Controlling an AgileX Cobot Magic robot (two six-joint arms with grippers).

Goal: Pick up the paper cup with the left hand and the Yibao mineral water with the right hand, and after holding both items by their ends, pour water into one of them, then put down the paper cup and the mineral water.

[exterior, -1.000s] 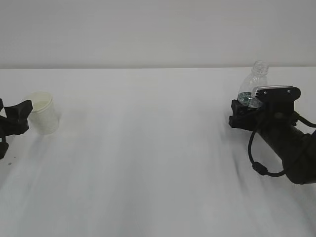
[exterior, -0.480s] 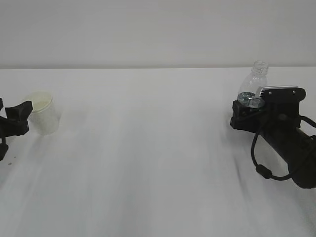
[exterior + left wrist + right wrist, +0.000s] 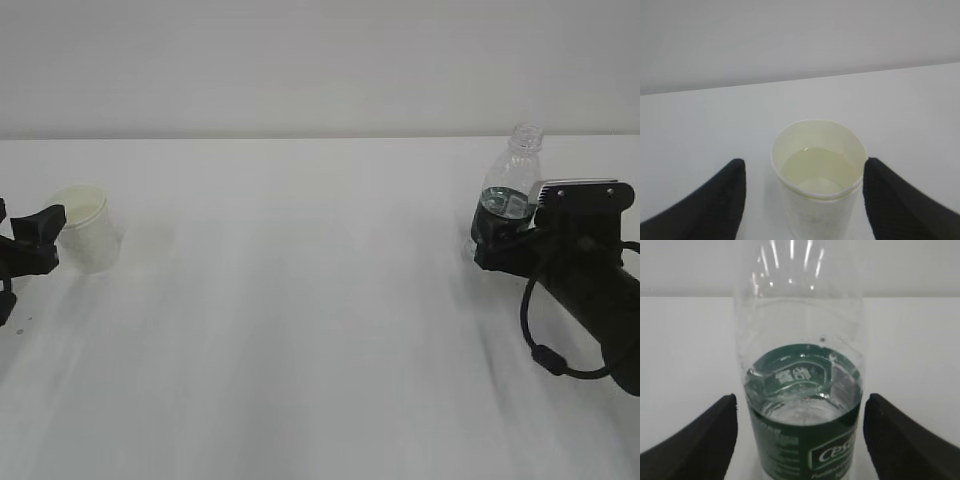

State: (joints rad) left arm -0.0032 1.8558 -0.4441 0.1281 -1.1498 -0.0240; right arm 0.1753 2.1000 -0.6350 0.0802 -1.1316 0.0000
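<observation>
On table: left hand (image 3: 802, 200) spread wide, flanking paper cup (image 3: 817, 180), untouched; right hand (image 3: 797, 440) spread wide, flanking Yibao mineral water (image 3: 802, 405).

White table (image 3: 300, 330) — paper cup (image 3: 88, 230) upright far left, Yibao mineral water (image 3: 510, 190) upright far right.

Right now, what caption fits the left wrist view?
Open left pincer straddling an upright paper cup with liquid inside, on a white table.

The paper cup (image 3: 817, 182) looks matt white outside, pale cream inside. The Yibao mineral water (image 3: 802, 390) is clear, glossy plastic with a green label. The surface (image 3: 300, 330) is smooth, matt white.
</observation>
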